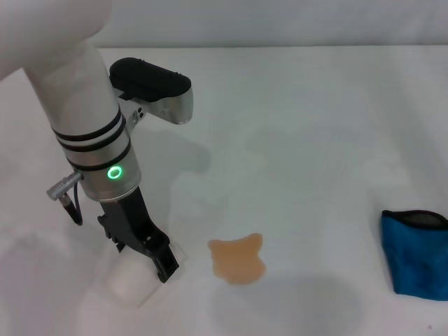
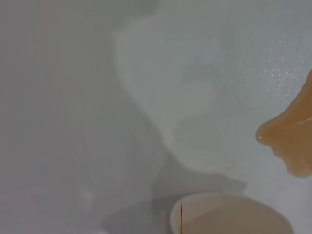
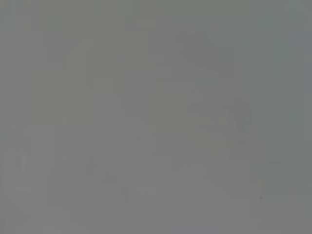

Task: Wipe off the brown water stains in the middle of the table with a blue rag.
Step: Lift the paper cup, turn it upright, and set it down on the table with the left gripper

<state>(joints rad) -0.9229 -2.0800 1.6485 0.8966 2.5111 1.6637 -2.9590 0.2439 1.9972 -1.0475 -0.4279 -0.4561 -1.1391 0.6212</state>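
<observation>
Wiping not yet begun; left gripper (image 1: 155,260) open at white paper cup (image 1: 133,278) near-left of brown water stains (image 1: 239,260) mid-table (image 1: 315,119); blue rag (image 1: 416,253) untouched far right, likely next to fetch; right gripper unseen.

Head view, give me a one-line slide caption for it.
Left gripper at a white paper cup beside the brown water stains, blue rag untouched at the table's right edge.
</observation>
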